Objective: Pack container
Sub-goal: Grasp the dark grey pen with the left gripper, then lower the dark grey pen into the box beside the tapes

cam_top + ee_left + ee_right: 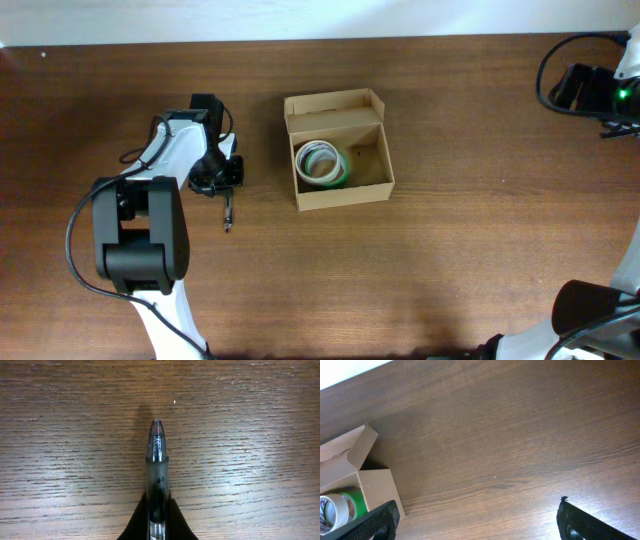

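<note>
Inside open container [345,194], two tape rolls [320,163], left fingers [134,528] pinching pen [157,467], right fingers [592,525] spread.

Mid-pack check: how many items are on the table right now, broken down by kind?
box: 1
tape rolls: 2 (white roll, green roll, both inside the box)
pen: 1
total: 4
</note>
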`<act>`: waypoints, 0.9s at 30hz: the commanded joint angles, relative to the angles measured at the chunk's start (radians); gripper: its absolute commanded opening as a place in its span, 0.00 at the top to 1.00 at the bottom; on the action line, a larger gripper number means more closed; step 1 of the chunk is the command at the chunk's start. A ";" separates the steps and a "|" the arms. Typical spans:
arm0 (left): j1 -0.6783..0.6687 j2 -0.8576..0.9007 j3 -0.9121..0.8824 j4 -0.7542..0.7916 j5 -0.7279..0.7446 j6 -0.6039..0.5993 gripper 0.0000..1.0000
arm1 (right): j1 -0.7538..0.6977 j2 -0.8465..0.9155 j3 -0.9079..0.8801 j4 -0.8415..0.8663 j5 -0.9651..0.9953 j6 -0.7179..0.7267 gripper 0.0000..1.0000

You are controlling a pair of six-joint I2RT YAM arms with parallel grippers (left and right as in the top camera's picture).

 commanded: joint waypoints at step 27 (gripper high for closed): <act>-0.428 0.061 1.259 -0.674 0.087 0.975 0.98 | -0.003 0.003 0.000 0.003 -0.009 0.001 0.01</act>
